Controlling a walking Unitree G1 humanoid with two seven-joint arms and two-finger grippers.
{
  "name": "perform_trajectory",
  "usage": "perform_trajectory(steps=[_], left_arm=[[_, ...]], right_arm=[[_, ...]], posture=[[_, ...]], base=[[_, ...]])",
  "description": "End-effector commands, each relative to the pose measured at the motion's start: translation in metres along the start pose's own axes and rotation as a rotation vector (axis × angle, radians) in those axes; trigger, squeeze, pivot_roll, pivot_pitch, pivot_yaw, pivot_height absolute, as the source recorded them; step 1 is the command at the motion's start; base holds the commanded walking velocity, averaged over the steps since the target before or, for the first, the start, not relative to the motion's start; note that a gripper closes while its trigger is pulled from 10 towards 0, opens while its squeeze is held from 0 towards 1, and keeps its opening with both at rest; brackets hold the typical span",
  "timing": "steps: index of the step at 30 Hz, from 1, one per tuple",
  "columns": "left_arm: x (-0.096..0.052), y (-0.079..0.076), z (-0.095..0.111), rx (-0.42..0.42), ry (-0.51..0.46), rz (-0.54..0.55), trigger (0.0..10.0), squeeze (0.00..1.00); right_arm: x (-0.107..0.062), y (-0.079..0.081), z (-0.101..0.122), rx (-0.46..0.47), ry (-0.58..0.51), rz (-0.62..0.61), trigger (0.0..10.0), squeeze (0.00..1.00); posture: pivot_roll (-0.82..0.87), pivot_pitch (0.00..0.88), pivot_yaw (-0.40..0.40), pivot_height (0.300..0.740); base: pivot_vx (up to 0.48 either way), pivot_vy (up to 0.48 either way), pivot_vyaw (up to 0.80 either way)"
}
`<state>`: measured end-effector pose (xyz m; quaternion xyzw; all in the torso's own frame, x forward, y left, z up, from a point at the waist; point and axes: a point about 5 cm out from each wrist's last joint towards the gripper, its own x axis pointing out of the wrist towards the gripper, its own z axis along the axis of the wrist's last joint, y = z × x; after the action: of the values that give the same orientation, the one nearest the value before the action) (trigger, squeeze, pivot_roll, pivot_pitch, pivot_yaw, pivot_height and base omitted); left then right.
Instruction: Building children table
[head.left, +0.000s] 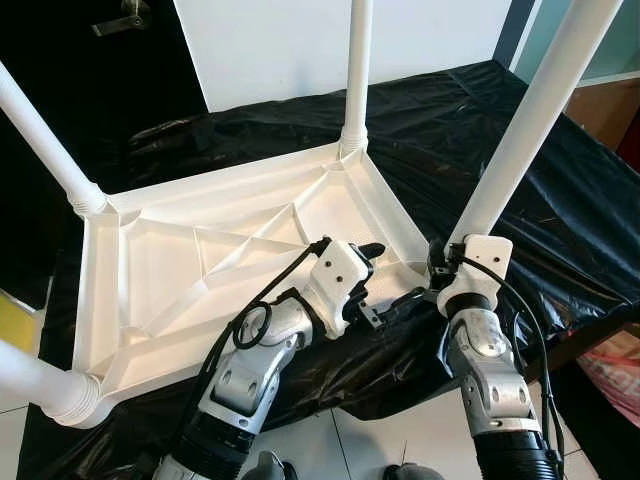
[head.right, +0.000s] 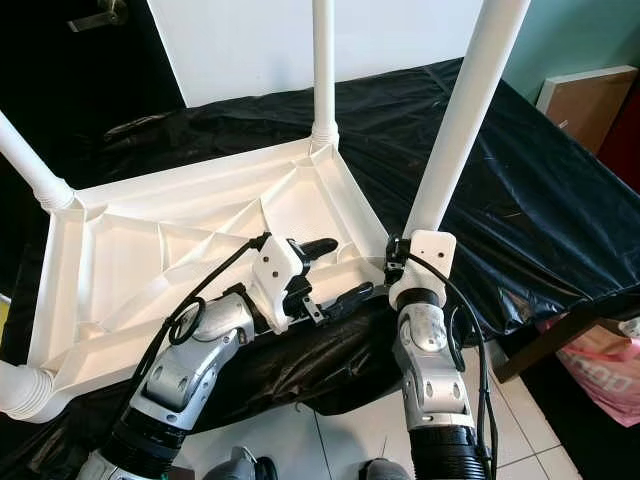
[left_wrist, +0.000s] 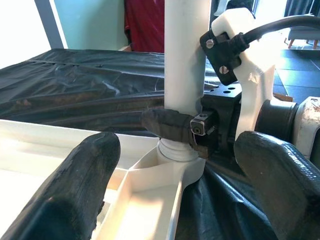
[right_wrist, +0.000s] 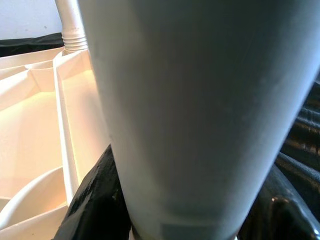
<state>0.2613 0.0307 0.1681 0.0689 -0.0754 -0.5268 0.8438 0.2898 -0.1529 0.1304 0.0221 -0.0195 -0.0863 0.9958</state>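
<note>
Left eye view: the white tabletop (head.left: 215, 270) lay upside down on the surface (head.left: 560, 200) covered in black plastic sheet, legs pointing up. My right gripper (right_wrist: 170, 200) had its fingers (right_wrist: 95, 200) closed around the near-right leg (head.left: 530, 120) just above its socket at the corner. My left gripper (left_wrist: 170, 165) sat just beside that corner over the tabletop rim, fingers (left_wrist: 75, 185) spread wide, holding nothing.

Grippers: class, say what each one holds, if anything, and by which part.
The right gripper clasps the near-right table leg at its base, just above the socket in the upturned tabletop. The left gripper is open beside that corner, holding nothing.
</note>
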Motion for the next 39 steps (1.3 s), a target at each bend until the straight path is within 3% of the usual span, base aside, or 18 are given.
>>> perform_trajectory(steps=[1, 2, 3, 6, 16, 17, 18, 19, 22, 30, 31, 32, 33, 39], left_arm=[[0.001, 0.004, 0.001, 0.019, 0.003, 0.058, 10.0, 0.0], [0.001, 0.004, 0.001, 0.021, 0.002, 0.06, 10.0, 0.0], [0.0, 0.004, 0.001, 0.022, 0.003, 0.063, 10.0, 0.0], [0.0, 0.005, 0.001, 0.022, 0.003, 0.064, 10.0, 0.0], [-0.001, 0.004, 0.001, 0.024, 0.003, 0.068, 10.0, 0.0], [-0.002, 0.004, 0.001, 0.023, 0.003, 0.069, 10.0, 0.0], [-0.002, 0.004, 0.001, 0.02, 0.003, 0.07, 10.0, 0.0], [-0.002, 0.004, 0.001, 0.02, 0.003, 0.07, 10.0, 0.0], [-0.004, 0.003, 0.0, 0.016, 0.006, 0.073, 10.0, 0.0], [-0.005, 0.003, 0.0, 0.01, 0.01, 0.077, 10.0, 0.0], [-0.006, 0.003, 0.001, 0.01, 0.011, 0.077, 10.0, 0.0], [-0.006, 0.003, 0.001, 0.01, 0.011, 0.077, 10.0, 0.0], [-0.006, 0.003, 0.001, 0.01, 0.011, 0.076, 10.0, 0.0], [-0.006, 0.003, 0.001, 0.007, 0.011, 0.074, 10.0, 0.0]], right_arm=[[-0.004, -0.005, -0.016, 0.003, 0.082, -0.05, 10.0, 0.0], [-0.004, -0.004, -0.014, 0.008, 0.074, -0.041, 10.0, 0.76], [-0.003, -0.003, -0.012, 0.011, 0.061, -0.019, 10.0, 1.0], [-0.003, -0.002, -0.01, 0.013, 0.052, -0.004, 10.0, 1.0], [0.002, -0.013, 0.005, 0.042, -0.03, 0.219, 10.0, 1.0], [0.002, -0.014, 0.007, 0.044, -0.034, 0.265, 10.0, 0.09], [0.003, -0.015, 0.008, 0.041, -0.035, 0.323, 10.0, 0.0], [0.003, -0.015, 0.008, 0.041, -0.035, 0.323, 10.0, 0.0], [0.008, -0.018, 0.009, -0.038, -0.033, 0.524, 10.0, 0.0], [0.014, -0.017, 0.008, -0.117, -0.017, 0.65, 10.0, 0.0], [0.015, -0.017, 0.007, -0.128, -0.013, 0.67, 7.1, 0.0], [0.015, -0.017, 0.007, -0.128, -0.013, 0.67, 7.1, 0.0], [0.016, -0.018, 0.006, -0.134, -0.006, 0.686, 0.0, 0.0], [0.019, -0.021, 0.007, -0.149, -0.004, 0.694, 0.0, 0.0]], posture=[[-0.1, 0.067, 0.021, 0.74], [-0.1, 0.065, 0.021, 0.74], [-0.1, 0.065, 0.022, 0.74], [-0.09, 0.065, 0.021, 0.74], [-0.09, 0.075, 0.019, 0.74], [-0.09, 0.075, 0.019, 0.74], [-0.09, 0.078, 0.019, 0.74], [-0.09, 0.078, 0.019, 0.74], [-0.08, 0.09, 0.023, 0.74], [-0.08, 0.107, 0.025, 0.74], [-0.08, 0.109, 0.026, 0.74], [-0.08, 0.109, 0.026, 0.74], [-0.08, 0.109, 0.027, 0.74], [-0.09, 0.108, 0.031, 0.74]], base=[[0.0, 0.0, 0.0], [0.0, 0.0, 0.0], [0.0, 0.0, 0.0], [0.0, 0.0, 0.0], [0.0, 0.0, 0.0], [0.0, 0.0, 0.0], [0.0, 0.0, 0.0], [0.0, 0.0, 0.0], [0.0, 0.0, 0.0], [0.0, 0.0, 0.0], [0.0, 0.0, 0.0], [0.0, 0.0, 0.0], [0.0, 0.0, 0.0], [0.0, 0.0, 0.0]])
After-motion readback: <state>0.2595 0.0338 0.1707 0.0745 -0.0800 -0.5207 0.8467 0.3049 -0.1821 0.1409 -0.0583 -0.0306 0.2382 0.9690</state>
